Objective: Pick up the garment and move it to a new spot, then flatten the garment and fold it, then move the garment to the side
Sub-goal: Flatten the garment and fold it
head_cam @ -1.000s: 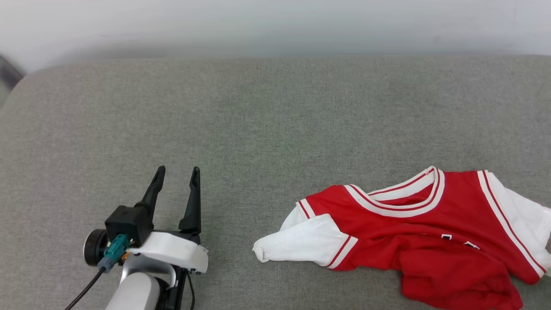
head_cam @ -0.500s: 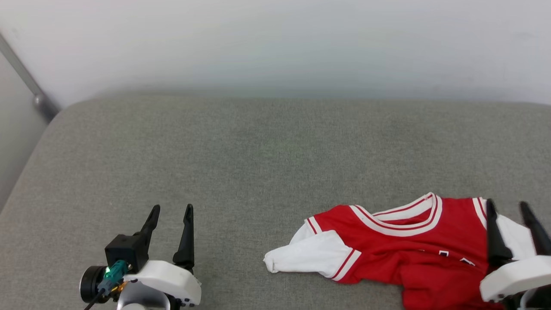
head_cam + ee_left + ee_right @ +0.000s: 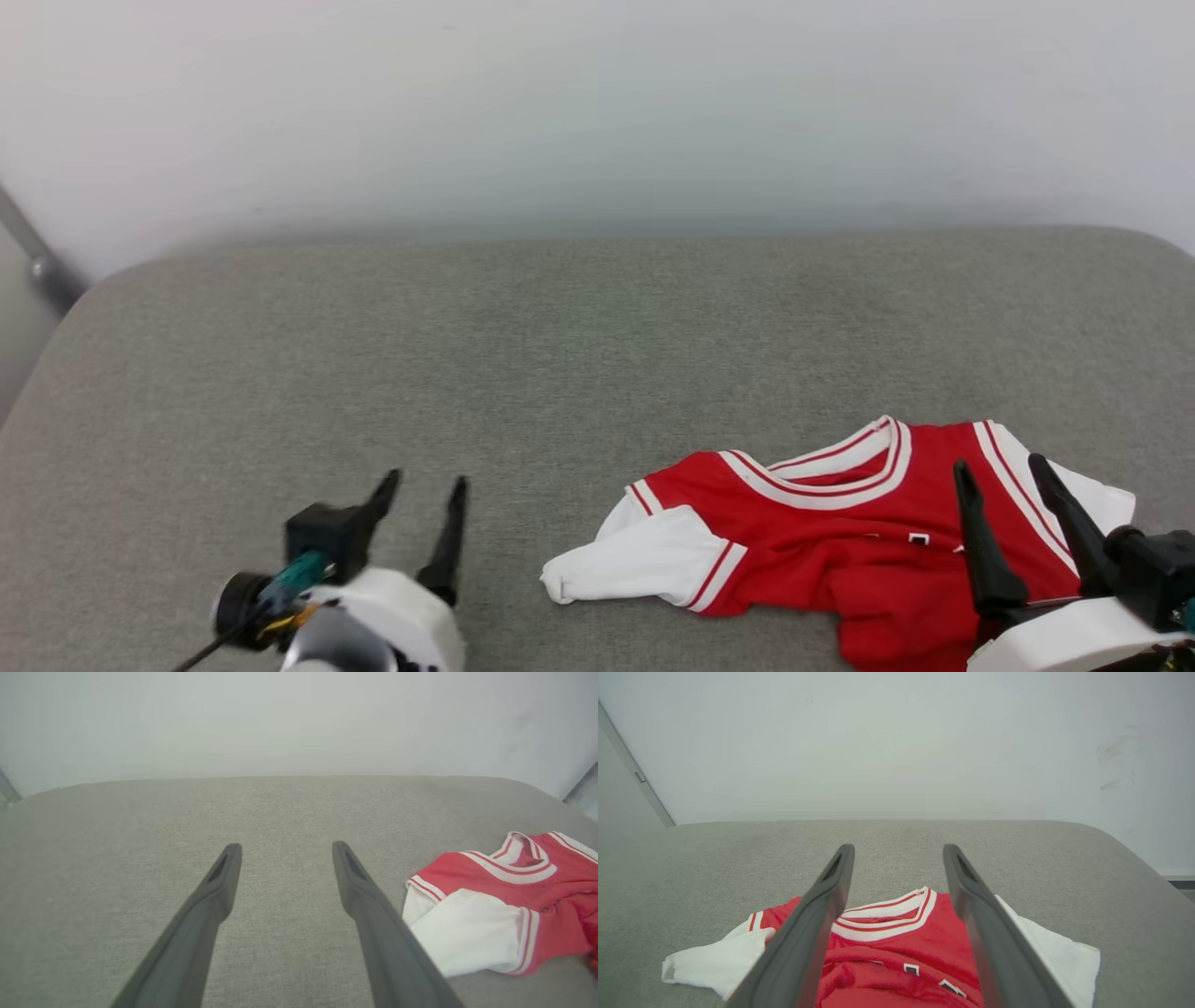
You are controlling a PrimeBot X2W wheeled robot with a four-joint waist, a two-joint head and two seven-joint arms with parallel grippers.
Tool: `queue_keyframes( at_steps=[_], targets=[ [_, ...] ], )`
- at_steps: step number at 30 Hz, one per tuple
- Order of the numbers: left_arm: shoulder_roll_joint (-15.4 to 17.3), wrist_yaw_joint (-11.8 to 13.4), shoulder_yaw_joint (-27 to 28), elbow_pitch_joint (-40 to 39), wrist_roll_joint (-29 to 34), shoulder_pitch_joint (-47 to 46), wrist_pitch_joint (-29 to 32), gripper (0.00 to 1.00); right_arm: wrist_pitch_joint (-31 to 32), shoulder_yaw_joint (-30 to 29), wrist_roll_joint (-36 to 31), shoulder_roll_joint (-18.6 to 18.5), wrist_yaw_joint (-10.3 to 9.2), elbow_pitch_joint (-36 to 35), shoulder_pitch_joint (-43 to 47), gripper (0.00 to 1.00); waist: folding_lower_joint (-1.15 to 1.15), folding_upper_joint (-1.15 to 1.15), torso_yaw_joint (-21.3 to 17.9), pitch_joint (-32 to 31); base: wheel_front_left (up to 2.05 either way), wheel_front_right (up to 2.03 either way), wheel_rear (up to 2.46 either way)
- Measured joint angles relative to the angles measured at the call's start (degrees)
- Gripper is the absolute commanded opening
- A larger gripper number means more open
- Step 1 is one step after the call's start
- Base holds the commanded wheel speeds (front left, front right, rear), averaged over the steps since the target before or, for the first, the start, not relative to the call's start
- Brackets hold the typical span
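The garment [image 3: 840, 541], a red jersey with white sleeves and a striped collar, lies crumpled on the grey cushion [image 3: 560, 355] at the lower right. One white sleeve sticks out to the left. My right gripper [image 3: 999, 467] hovers open over its right shoulder, nothing between its fingers. In the right wrist view the garment [image 3: 896, 947] lies below the spread fingers [image 3: 822, 914]. My left gripper [image 3: 425, 483] stands open at the lower left, apart from the sleeve. In the left wrist view the garment [image 3: 495, 910] sits to the right of the fingers [image 3: 364, 896].
A pale wall [image 3: 597, 112] rises behind the cushion. A dark post [image 3: 37, 257] runs down at the far left. The cushion's rounded far corners show at both sides.
The head camera has tilted up, showing more wall. My right gripper has come into view and now stands further left over the garment's shoulder. My left gripper sits a little further right.
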Motion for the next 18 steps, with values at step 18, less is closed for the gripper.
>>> queue_keyframes(
  at_steps=[18],
  targets=[
    [6.9,-10.4,-20.1,5.7,-4.4,-17.1,41.2,1.00,0.7,0.9,0.7,0.9,0.00,-0.8,-2.5,1.00,0.02,0.00,-6.1,8.9,0.00,0.00,0.00]
  ],
)
